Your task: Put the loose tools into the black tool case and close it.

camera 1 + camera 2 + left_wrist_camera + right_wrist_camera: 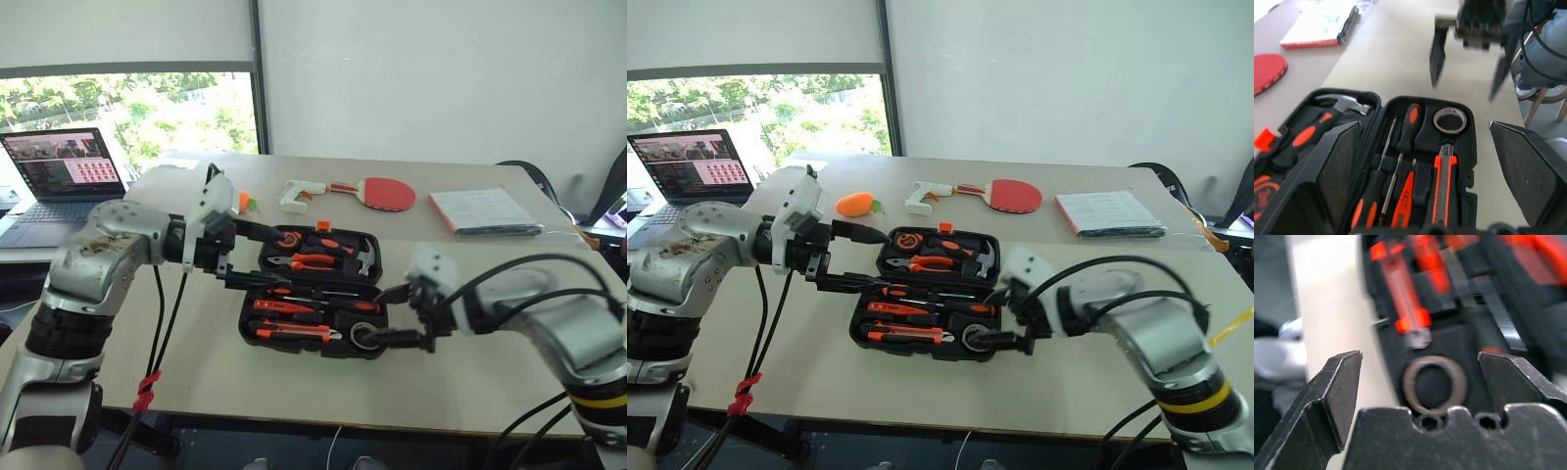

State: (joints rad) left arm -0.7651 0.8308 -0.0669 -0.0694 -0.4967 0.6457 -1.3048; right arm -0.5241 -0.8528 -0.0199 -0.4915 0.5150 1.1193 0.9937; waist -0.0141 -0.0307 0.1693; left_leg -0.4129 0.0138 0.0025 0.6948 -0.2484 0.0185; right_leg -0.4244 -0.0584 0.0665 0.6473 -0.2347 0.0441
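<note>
The black tool case (pixel 313 292) lies open at the centre of the frame on the pale surface (pixel 470 372), both halves flat, hinge running across the middle. The near half holds two black-and-orange screwdrivers (pixel 313 305), an orange utility knife (pixel 294 333) along the front edge and a pale roll of tape (pixel 366 336) in the lower right corner slot. The far half holds orange-handled pliers (pixel 312 261), a hammer (pixel 364 257) and a round orange tape measure (pixel 286 239). The left claw (pixel 245 257) hangs at centre left over the case's left end, its fingers well apart and holding nothing. The right claw (pixel 397 315) sits at centre right, just beside the tape corner, fingers spread wide and empty; its wrist view looks at a slant on the tape between them. Toward the top of the frame lie a white glue gun (pixel 297 194), a red paddle (pixel 387 193) and a booklet (pixel 485 211); a laptop (pixel 61 176) stands at upper left
</note>
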